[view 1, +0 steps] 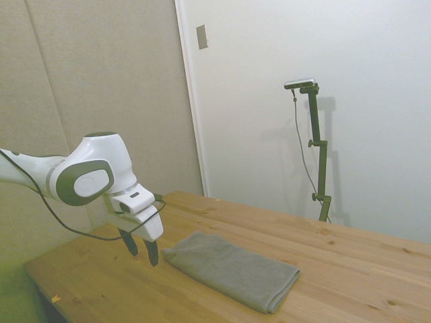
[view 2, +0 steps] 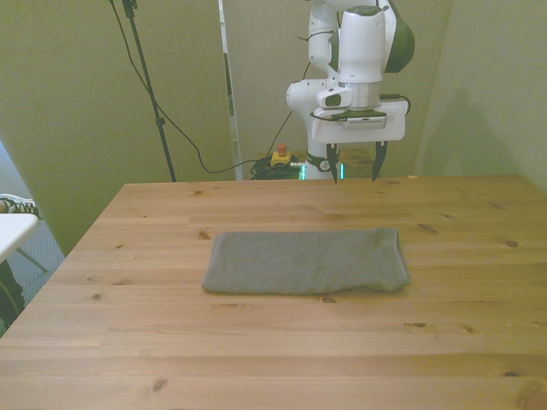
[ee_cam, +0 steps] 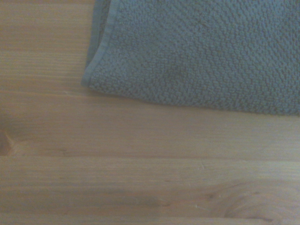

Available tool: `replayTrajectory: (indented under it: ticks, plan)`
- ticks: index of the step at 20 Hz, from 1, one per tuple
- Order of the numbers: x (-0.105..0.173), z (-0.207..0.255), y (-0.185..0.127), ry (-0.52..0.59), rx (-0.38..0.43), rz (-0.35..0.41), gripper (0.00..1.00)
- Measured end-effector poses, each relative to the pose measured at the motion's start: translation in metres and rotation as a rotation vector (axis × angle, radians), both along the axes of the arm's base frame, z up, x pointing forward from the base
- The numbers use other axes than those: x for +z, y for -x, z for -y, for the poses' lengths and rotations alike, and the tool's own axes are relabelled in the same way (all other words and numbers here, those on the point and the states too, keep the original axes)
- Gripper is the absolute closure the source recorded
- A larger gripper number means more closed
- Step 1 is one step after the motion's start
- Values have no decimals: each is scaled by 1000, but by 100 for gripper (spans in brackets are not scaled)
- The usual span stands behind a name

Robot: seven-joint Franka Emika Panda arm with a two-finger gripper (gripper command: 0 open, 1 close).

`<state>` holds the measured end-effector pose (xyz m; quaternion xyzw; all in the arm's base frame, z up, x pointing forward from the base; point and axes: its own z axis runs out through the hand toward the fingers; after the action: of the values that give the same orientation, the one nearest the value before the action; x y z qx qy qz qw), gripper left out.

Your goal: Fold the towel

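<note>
Your hand [view 2: 353, 166] hangs above the counter [view 2: 273, 359], fingers spread wide and holding nothing, clear of the cloth. The towel [view 2: 306, 261] lies flat near the counter's middle, a long strip running 9 to 3 o'clock in the front view; it looks already doubled over once, though I can't be sure. For 1 more fold, come down on the short end at 3 o'clock, pinch every layer at the corner the wrist view shows [ee_cam: 101, 70], lift low and carry it toward 9 o'clock.
</note>
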<state>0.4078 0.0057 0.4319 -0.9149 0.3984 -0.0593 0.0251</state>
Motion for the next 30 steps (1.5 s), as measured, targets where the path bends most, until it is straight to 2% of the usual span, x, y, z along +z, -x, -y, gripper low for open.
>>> replayTrajectory:
  ticks: [3, 5, 8, 17, 21, 25, 30]
  plan:
    - [2, 0, -3, -17, 4, 11, 0]
    - [13, -8, -18, -11, -17, 52, 0]
    - [15, -27, -51, 17, -37, 57, 0]
    - [-20, -96, -131, 272, -205, 66, 0]
    - [-41, -121, -164, 284, -193, 15, 0]
    - [-48, -128, -191, 318, -194, -1, 0]
    - [-62, -131, -203, 361, -184, -19, 0]
